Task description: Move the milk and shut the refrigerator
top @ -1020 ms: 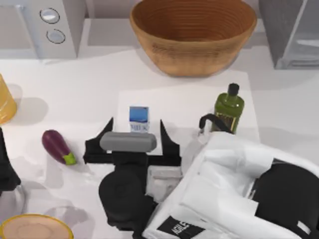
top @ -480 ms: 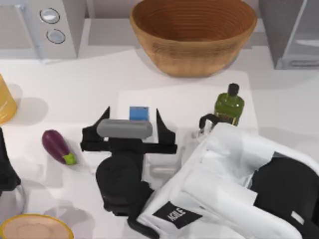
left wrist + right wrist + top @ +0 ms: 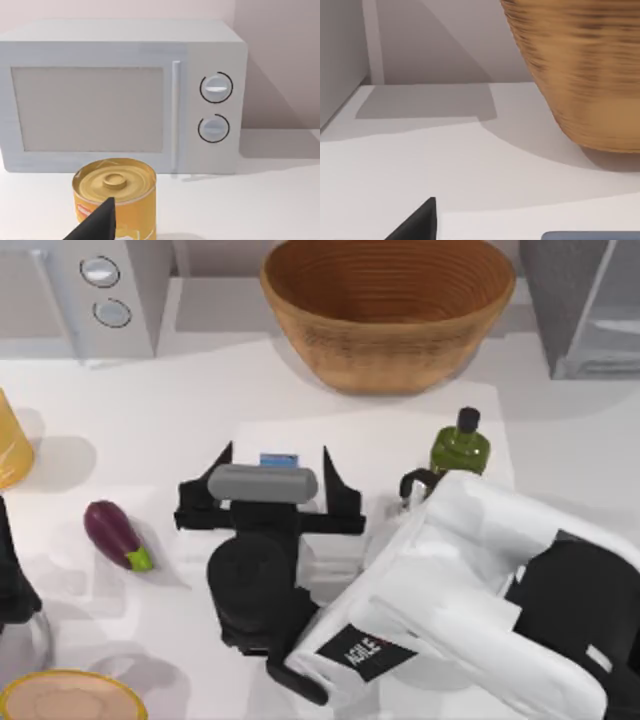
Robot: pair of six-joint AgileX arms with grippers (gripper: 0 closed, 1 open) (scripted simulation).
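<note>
- Bright, even, soft light falls across every view; nothing is dim.
- The wicker bowl (image 3: 388, 310) casts a soft-edged shadow on the white table (image 3: 180, 400).
- The eggplant (image 3: 116, 533) throws a faint shadow.
- No glare shows.

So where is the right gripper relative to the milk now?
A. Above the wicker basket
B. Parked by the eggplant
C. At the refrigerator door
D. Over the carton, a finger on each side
D: in the top view the right gripper hangs over the milk, its open fingers flanking the blue top.
</note>
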